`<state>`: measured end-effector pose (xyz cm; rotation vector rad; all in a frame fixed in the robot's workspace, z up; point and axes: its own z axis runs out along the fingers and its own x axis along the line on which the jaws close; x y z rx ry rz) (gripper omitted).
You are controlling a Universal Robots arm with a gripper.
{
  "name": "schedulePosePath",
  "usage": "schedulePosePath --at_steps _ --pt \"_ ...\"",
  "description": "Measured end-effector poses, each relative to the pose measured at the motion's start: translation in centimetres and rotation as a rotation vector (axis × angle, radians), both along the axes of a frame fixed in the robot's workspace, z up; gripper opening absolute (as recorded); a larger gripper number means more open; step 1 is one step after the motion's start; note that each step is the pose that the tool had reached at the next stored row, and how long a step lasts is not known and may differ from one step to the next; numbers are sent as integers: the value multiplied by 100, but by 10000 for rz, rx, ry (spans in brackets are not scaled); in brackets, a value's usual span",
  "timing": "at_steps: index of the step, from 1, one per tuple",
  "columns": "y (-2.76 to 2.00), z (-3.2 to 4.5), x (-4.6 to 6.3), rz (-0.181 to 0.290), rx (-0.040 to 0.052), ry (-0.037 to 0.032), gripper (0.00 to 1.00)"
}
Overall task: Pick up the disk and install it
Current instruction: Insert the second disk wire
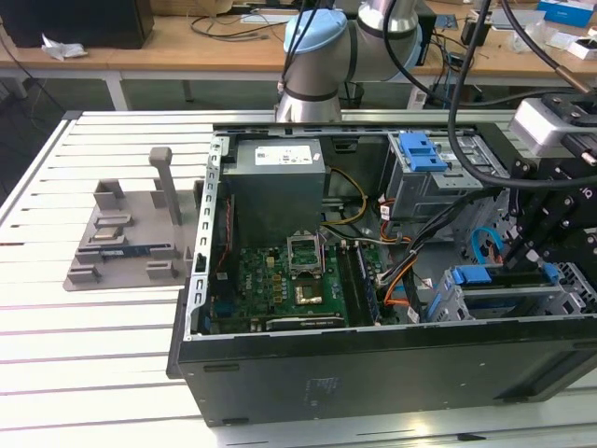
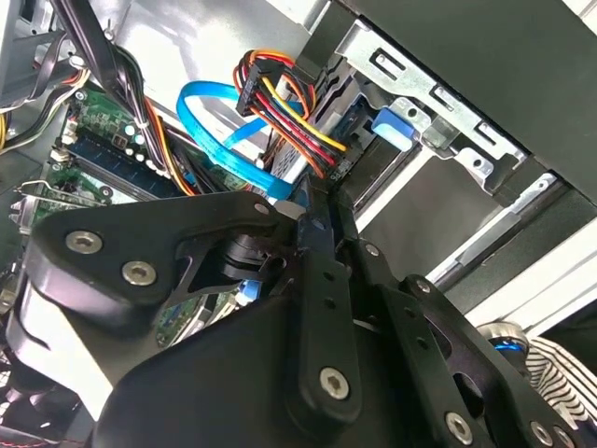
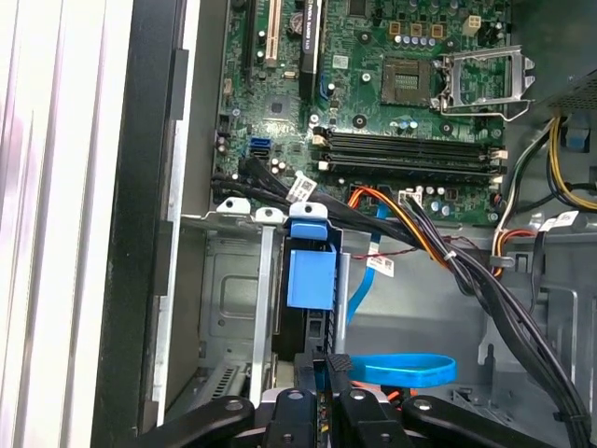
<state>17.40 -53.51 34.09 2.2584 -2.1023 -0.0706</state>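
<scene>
The disk (image 1: 499, 287) sits on edge in the lower drive bay at the front corner of the open computer case (image 1: 373, 350), on the exterior view's right, with blue rails along it. In the first wrist view its blue rail end (image 3: 311, 275) stands in the bay slot just beyond my fingertips. The second wrist view has the disk (image 2: 362, 173) straight ahead of the tips. My gripper (image 1: 534, 257) (image 2: 315, 213) (image 3: 326, 369) hangs over that bay, shut, its tips at the disk's near end. Whether they touch it is hidden.
A looped blue data cable (image 3: 406, 369) (image 2: 219, 131) and a bundle of orange and black wires (image 3: 438, 252) lie close beside the bay. The motherboard (image 1: 280, 280), a grey power-supply box (image 1: 277, 187) and a drive cage with a blue latch (image 1: 420, 149) are inside the case. A grey fixture plate (image 1: 126, 233) lies on the slatted table.
</scene>
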Motion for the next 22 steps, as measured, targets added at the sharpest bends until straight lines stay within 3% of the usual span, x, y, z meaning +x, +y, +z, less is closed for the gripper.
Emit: schedulePosePath --at_steps 3,7,8,11,22 --pt "1 -19 -1 0 37 -12 16" --pt "0 86 -3 0 87 -66 16" --pt "1 68 -3 0 142 -66 16" --pt "1 52 -3 0 171 -66 16" --pt "-22 8 -3 0 178 -66 16"
